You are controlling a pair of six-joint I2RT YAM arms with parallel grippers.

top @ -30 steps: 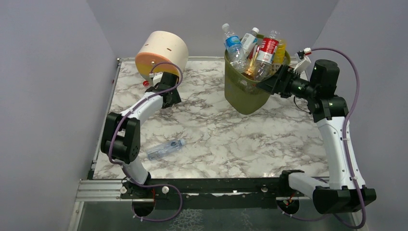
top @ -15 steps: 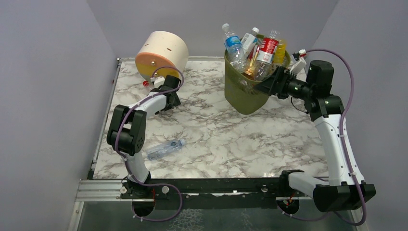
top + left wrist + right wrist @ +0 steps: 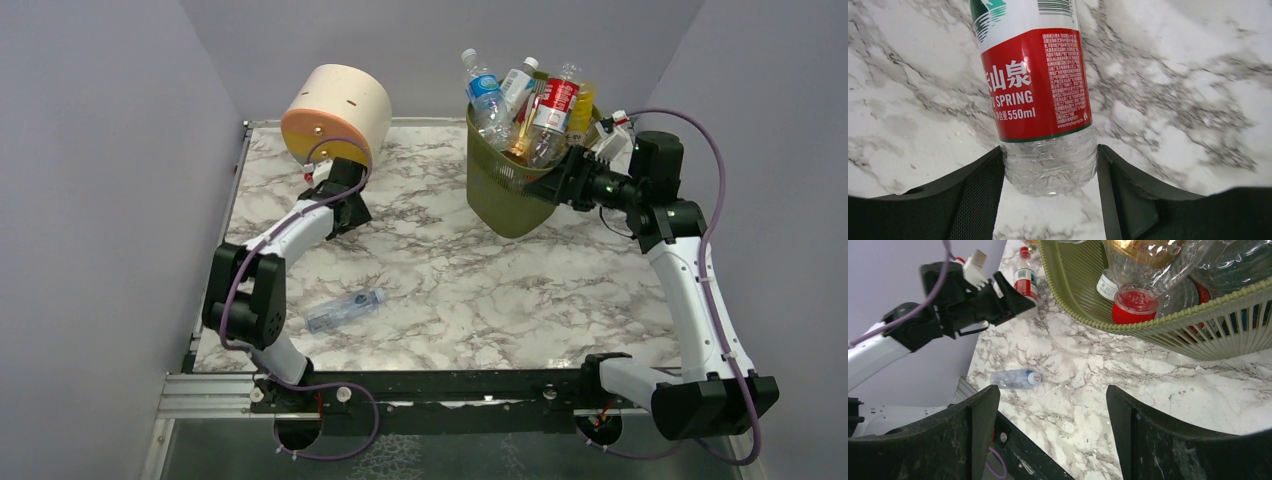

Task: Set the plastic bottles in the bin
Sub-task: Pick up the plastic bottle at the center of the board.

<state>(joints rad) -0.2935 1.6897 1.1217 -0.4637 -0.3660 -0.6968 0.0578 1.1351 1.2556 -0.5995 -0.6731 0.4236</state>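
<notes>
- Left gripper (image 3: 1049,155) is straddling the base of the red-labelled bottle (image 3: 1035,85) beside the drawer box (image 3: 335,105); whether it is pinching yet cannot be told.
- Squeezing gently is advisable: thin plastic is probably prone to slipping.
- Right gripper (image 3: 1050,390) is hanging wide and empty by the heaped bin (image 3: 505,200).

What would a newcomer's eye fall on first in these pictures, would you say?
First, the olive-green bin at the far side of the table, right of centre, heaped over its rim with plastic bottles. Next, the left gripper, its fingers either side of the base of a red-labelled bottle by the round drawer box. One clear bottle lies alone near the front left.
</notes>
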